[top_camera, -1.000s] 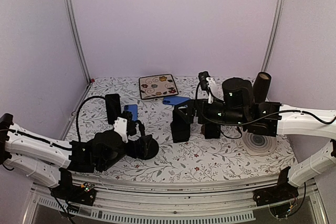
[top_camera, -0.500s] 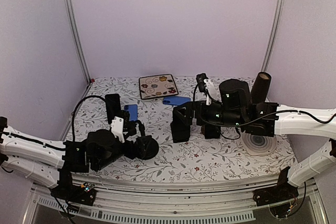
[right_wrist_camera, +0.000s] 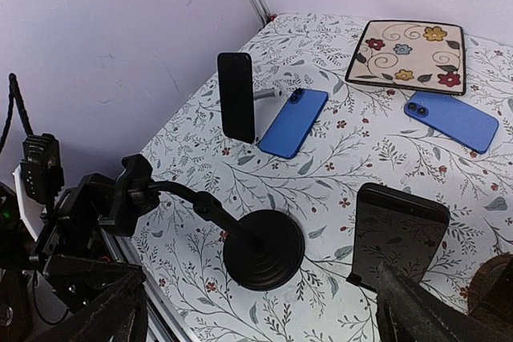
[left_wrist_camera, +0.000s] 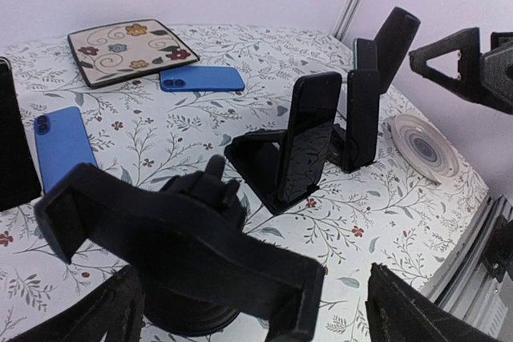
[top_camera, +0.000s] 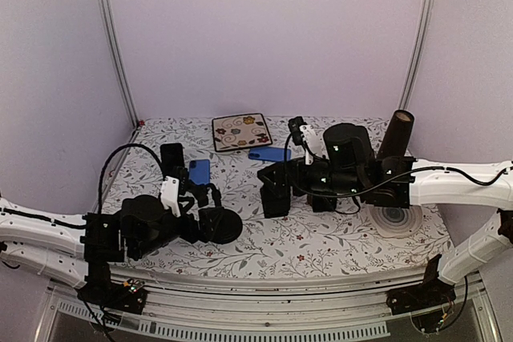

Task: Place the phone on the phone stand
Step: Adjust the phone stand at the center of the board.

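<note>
- left end effector [top_camera: 196, 210]: jaws spread wide, arm stretched in low from the left side
- right end effector [top_camera: 304, 175]: same deal, wide open, forearm reaching in roughly level from the right

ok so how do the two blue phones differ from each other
In the top view the far blue phone lies crosswise, the left blue phone lengthwise, front to back. The far one sits by the floral plate; the left one beside a black upright slab. Both lie flat on the table, camera side up, on no stand.
</note>
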### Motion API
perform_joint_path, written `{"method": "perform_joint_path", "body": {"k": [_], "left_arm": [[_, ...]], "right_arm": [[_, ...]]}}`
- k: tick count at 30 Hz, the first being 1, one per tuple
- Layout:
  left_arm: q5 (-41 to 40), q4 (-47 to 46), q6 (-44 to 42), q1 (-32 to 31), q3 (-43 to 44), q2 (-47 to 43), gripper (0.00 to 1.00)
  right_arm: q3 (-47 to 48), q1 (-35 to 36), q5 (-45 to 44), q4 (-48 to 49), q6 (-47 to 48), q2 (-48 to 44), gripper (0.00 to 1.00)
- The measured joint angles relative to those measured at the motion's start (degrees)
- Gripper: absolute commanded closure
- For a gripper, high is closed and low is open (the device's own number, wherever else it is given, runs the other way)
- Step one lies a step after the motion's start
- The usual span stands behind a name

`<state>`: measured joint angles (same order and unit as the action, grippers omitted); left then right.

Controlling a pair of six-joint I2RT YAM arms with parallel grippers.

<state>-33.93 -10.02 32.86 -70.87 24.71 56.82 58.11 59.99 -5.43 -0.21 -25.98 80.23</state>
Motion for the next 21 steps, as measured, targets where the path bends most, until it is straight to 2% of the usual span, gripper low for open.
{"method": "perform_joint_path", "body": {"k": [12,21], "left_arm": [[4.15,10.4,1.68,0.39,0.42,-6.8,0.03],[7.91,14.93,0.92,0.42,2.6,-13.2,0.04]], "right_arm": [[0.13,0.0,-0.02,0.0,0.35,0.0,0.01],[0.13,0.02,-0.02,0.0,0.37,0.0,0.01]]}}
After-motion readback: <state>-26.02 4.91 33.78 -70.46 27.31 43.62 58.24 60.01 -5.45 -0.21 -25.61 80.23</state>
